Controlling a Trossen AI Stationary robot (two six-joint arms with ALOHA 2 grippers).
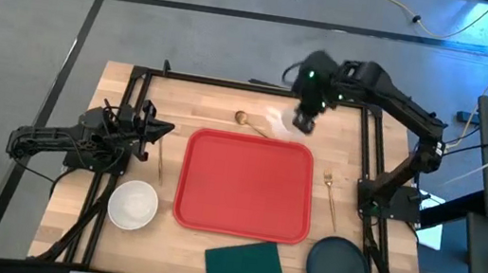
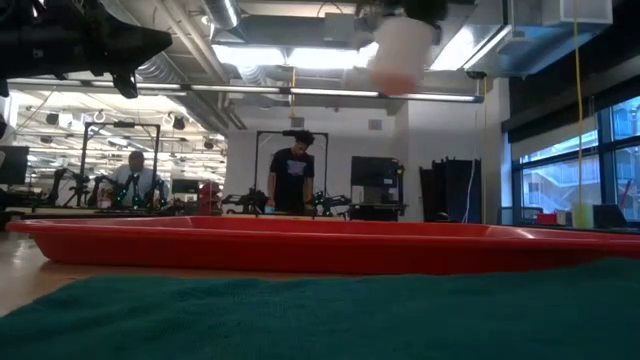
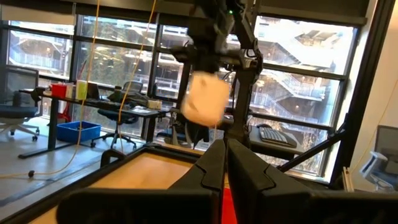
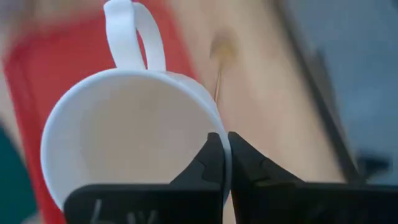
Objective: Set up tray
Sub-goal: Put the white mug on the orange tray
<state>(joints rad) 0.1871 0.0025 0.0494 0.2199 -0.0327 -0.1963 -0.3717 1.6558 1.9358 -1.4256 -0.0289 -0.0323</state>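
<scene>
Tray (image 1: 247, 185) lies mid-worktop (image 1: 230, 96), nothing in it. Dark plate (image 1: 337, 269) and white bowl (image 1: 133, 204) hold nothing. Right pincer (image 4: 224, 149) clamps an empty white mug's (image 4: 130, 137) rim aloft. Left pincer (image 3: 225, 163) together, idle.

The right arm reaches out from its base at the right side of the desk, elbow bent, forearm stretched toward the far edge. Its right claw (image 1: 305, 118) hangs high above the desk, pointing down, its 2 fingers (image 4: 214, 163) pinched together on the rim of a white mug (image 4: 134, 137). The left arm lies folded low at the left side, its left claw (image 1: 155, 130) pointing inward, fingers (image 3: 214, 165) pressed together.
</scene>
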